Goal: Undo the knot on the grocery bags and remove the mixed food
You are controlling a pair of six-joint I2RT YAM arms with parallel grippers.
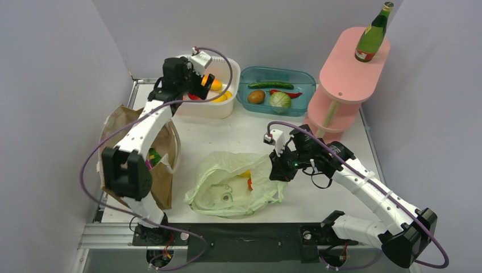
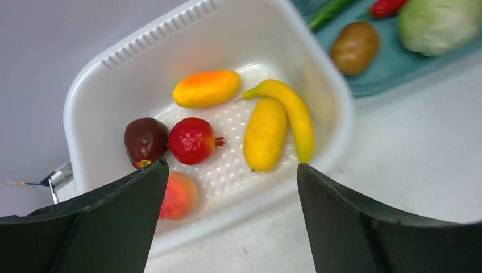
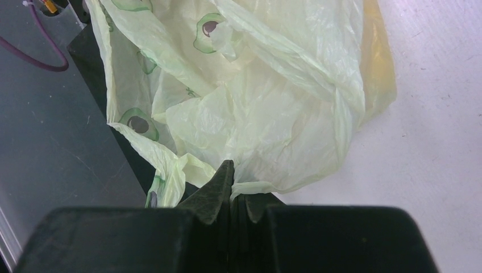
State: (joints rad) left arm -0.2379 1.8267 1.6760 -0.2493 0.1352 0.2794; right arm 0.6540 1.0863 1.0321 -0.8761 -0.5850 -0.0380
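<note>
While the left gripper (image 1: pixel 206 81) is hovering over the tub (image 1: pixel 219 108) at the back of the table (image 1: pixel 227 133), jaws spread wide and empty, the right gripper (image 1: pixel 278 170) is pinching the right edge of the plastic bag (image 1: pixel 224 190). That bag is lying crumpled at the near middle, with yellow and red items showing at its mouth. The paper bag (image 1: pixel 121 122) is standing at the left edge under the left arm, with something green and purple peeking out. The bottle (image 1: pixel 372 37) is standing upright on the shelf (image 1: pixel 347 68), and a tray (image 1: pixel 243 96) is sitting just beside the tub.

From the left wrist, the parted fingers (image 2: pixel 113 222) are framing the tub, where a banana (image 2: pixel 293 114), a yellow fruit (image 2: pixel 264 133), an orange fruit (image 2: pixel 206 88), a red fruit (image 2: pixel 192 140), a dark fruit (image 2: pixel 145 140) and a peach (image 2: pixel 181 196) are lying. A potato (image 2: pixel 354 47), chilli (image 2: pixel 386 7), cabbage (image 2: pixel 435 25) and cucumber (image 2: pixel 327 11) are lying in the tray.

From the right wrist, the fingers are clamping together on a fold of the plastic bag, whose avocado-printed film is bunching ahead of them.
</note>
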